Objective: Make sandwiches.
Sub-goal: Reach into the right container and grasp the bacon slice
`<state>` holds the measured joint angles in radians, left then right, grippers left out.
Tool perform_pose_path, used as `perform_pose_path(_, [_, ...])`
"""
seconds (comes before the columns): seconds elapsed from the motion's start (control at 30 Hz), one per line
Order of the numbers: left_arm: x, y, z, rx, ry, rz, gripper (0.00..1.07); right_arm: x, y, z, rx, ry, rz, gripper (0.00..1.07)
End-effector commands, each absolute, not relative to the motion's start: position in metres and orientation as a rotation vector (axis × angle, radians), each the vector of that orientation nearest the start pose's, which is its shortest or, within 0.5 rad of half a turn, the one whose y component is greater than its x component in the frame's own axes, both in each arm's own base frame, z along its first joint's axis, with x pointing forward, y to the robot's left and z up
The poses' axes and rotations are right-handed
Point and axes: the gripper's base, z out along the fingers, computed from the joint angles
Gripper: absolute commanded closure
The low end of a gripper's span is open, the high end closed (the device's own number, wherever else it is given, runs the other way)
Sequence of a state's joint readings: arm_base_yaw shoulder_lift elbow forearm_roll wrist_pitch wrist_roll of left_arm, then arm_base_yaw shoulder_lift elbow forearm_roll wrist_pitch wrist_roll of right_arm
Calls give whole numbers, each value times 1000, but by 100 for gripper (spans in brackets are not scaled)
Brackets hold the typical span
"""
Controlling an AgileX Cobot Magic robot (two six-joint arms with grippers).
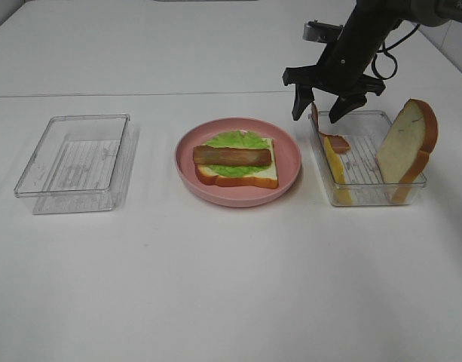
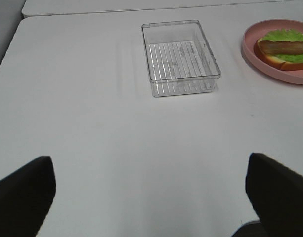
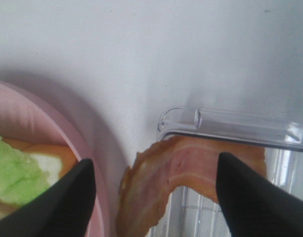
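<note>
From the high view, the black right tool hangs over the far left corner of the right-hand clear plastic tray, its jaws partly spread. A curled pink-brown bacon strip leans on the tray's left wall with its upper end rising between them. A yellow cheese slice stands on edge along that wall, and a white bread slice with orange-brown crust stands upright against the right wall. On the round pink plate a second bread slice lies flat under a green lettuce leaf and a brown bacon strip whose long axis runs left to right. The left wrist view shows the left tool spread wide over the white bench, gripping nothing, well short of the other clear plastic tray. In the right wrist view the right tool's fingers straddle the curled strip, one side apart from it, not clamped.
</note>
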<state>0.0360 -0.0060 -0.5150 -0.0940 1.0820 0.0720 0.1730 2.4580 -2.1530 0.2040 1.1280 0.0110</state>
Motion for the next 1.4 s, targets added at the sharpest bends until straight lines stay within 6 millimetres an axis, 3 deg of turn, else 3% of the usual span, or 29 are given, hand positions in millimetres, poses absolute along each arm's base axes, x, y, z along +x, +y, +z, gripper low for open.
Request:
perform_pose_path(0.03, [-11,-8,280,37,2018,-52,6,504,103,152,-149,2910,284,51])
perform_pose_path(0.17, [-11,-8,280,37,2018,-52,6,504,102,152,-129,2912,279,63])
perform_pose_path(0.83, [-11,-8,280,37,2018,-52,6,505,102,152,-127,2909,280,66])
perform_pose_path(0.9, [-11,-8,280,37,2018,-52,6,505,102,152,-123,2909,280,71])
perform_pose_path(0.97, [-11,-8,280,37,2018,-52,6,504,102,152,-118,2913,281,84])
perform_pose_path(1.0, [-11,-8,280,37,2018,-52,6,504,102,152,-118,2913,281,84])
perform_pose_path(1.03, [-11,-8,280,37,2018,-52,6,504,102,152,-117,2915,282,92])
perform_pose_path(1.1, [-11,-8,280,37,2018,-52,6,504,102,152,-117,2916,285,96])
perform_pose_path(1.17, [-11,-8,280,37,2018,-52,6,503,102,152,-119,2931,284,107])
perform_pose_path(1.4, [-11,-8,280,37,2018,-52,6,501,102,151,-120,2944,288,107])
